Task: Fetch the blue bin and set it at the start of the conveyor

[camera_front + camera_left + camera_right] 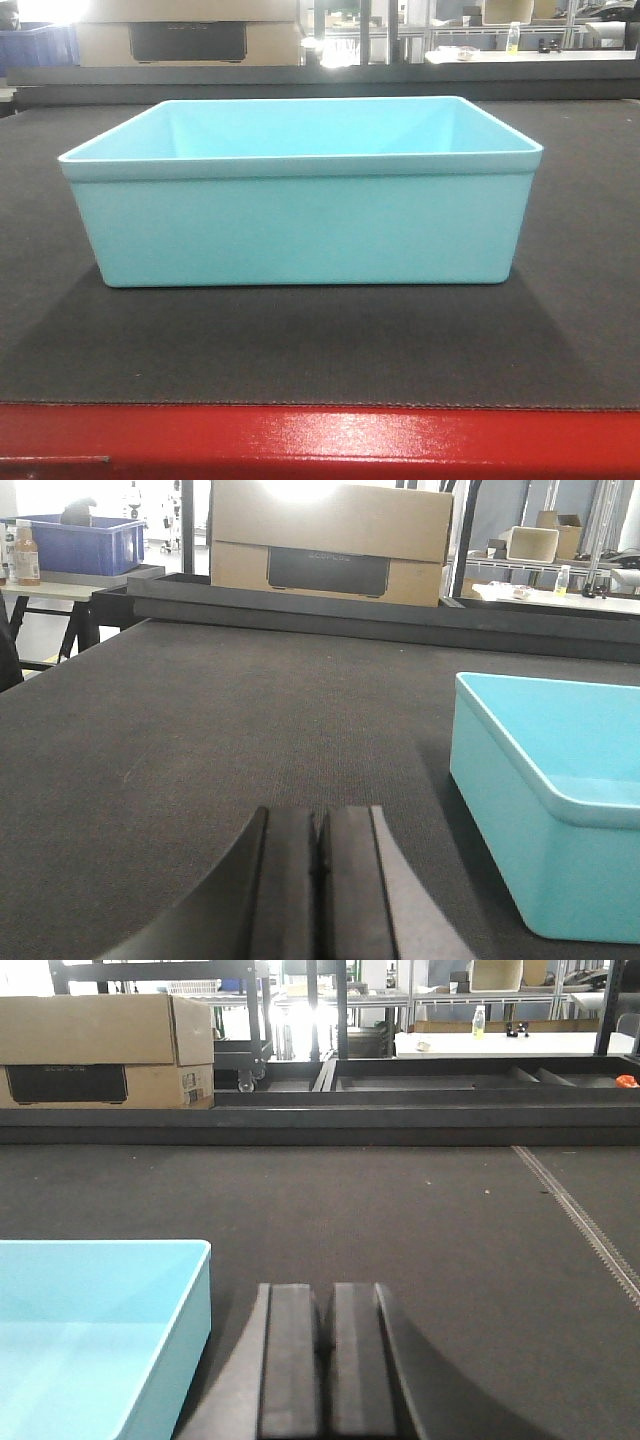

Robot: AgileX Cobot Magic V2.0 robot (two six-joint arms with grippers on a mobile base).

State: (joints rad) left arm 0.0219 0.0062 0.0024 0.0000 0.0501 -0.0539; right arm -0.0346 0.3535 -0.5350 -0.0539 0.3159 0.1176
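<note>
Blue bin [300, 225] upright and empty on conveyor start [300, 345], near red front edge. Left gripper [318, 880] and right gripper [325, 1370] clenched, empty, flanking bin. Placement apparently done; nothing obvious left.

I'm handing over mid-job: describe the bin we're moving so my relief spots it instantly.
Find the broad dark belt with the red front edge. The blue bin sits on it near that edge: a wide, shallow, empty, pale turquoise tub, unlike the dark blue crate off to the side.

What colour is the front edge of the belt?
Shiny red front edge, clearest in the front-facing view.
</note>
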